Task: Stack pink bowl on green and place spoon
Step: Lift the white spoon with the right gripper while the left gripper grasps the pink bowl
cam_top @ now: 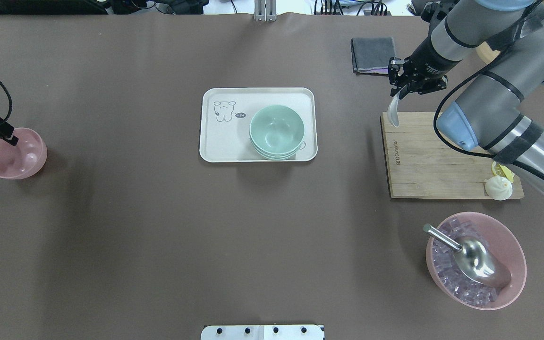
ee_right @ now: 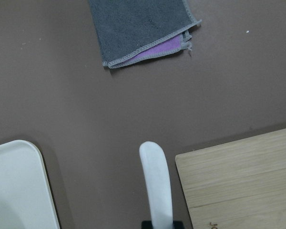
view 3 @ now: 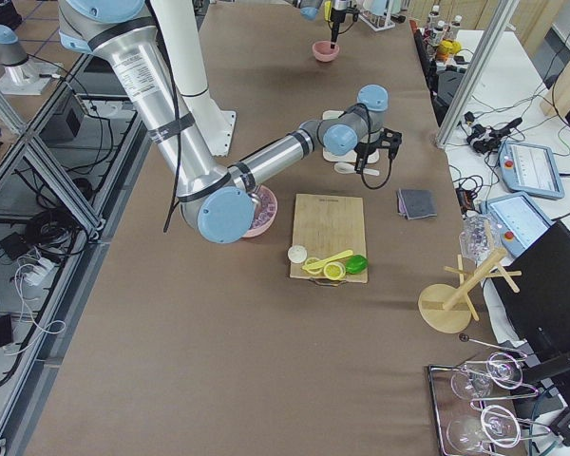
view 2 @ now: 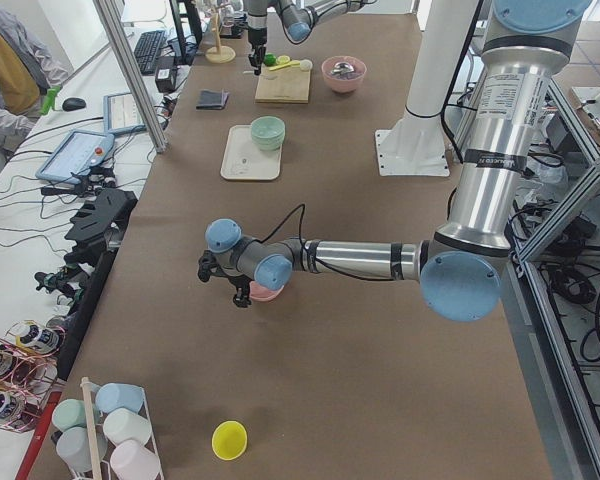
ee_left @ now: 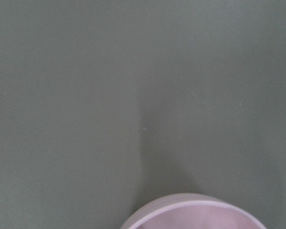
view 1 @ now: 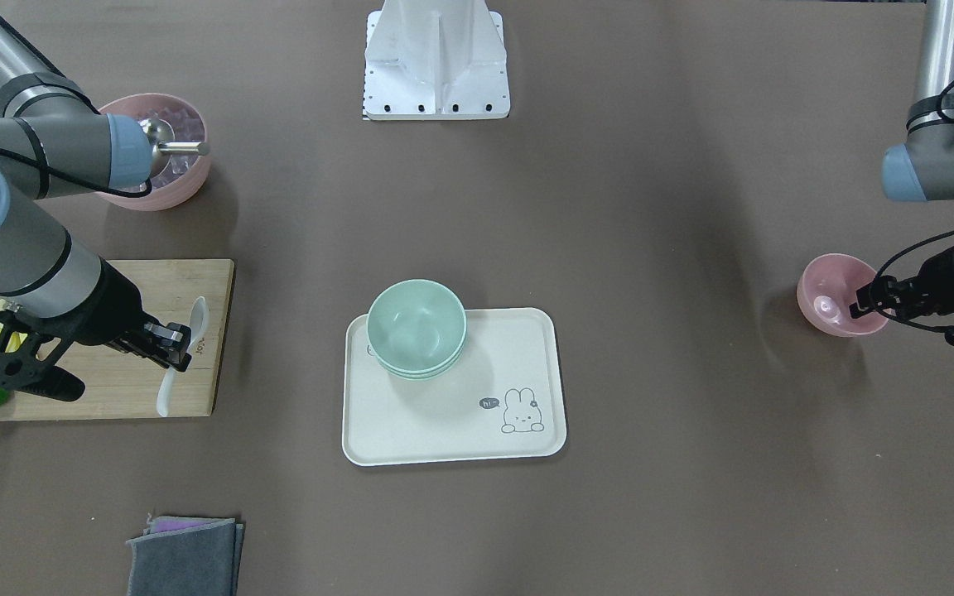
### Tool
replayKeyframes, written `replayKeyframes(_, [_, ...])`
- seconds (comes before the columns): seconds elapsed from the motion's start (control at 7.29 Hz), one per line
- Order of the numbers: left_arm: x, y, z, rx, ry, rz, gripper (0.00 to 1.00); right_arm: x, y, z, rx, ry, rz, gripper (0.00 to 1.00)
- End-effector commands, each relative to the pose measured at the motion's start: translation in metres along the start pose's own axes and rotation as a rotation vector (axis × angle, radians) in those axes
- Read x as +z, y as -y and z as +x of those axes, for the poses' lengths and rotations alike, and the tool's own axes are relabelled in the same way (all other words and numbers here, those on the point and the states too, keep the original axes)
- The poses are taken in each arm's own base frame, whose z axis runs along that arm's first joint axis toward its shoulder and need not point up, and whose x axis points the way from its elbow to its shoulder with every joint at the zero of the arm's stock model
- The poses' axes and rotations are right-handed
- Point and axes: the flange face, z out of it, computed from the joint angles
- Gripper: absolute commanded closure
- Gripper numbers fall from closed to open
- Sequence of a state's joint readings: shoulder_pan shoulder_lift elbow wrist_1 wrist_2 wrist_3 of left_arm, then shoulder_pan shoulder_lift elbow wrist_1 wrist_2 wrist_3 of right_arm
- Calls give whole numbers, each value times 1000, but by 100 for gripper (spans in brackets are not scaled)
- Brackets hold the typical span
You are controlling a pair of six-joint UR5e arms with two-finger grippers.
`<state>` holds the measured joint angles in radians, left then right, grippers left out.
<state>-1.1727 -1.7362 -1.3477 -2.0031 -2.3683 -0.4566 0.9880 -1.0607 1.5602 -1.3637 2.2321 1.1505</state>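
Observation:
The small pink bowl stands on the table at my far left, also in the overhead view. My left gripper is closing on its near rim; the left wrist view shows only the rim. The mint-green bowl sits on the white tray in the middle, on top of other green bowls. My right gripper is shut on the white spoon and holds it at the cutting board's far corner. The spoon's handle sticks out ahead in the right wrist view.
A wooden cutting board carries a bun, lemon and lime. A larger pink bowl of ice cubes holds a steel scoop. A grey folded cloth lies beyond the board. The robot base plate is at the near edge.

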Motion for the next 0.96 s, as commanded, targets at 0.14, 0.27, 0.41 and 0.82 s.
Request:
replayKeyframes(0.14, [0,-3,-1,-2,4,1,100,-5,0,-9,-5,8,2,100])
replayKeyframes(0.27, [-12,4,18,8,-20,13,100,-5,1,-9,-5,9,3,100])
replayKeyframes(0.41, [-41,29,72,-2,-96,-4,100,-6,1,-8,-5,9,5,100])
replayKeyframes(0.82, [-125,104,319,-149,-197,-13,100,-12,-4,4,-10,14,8,100])
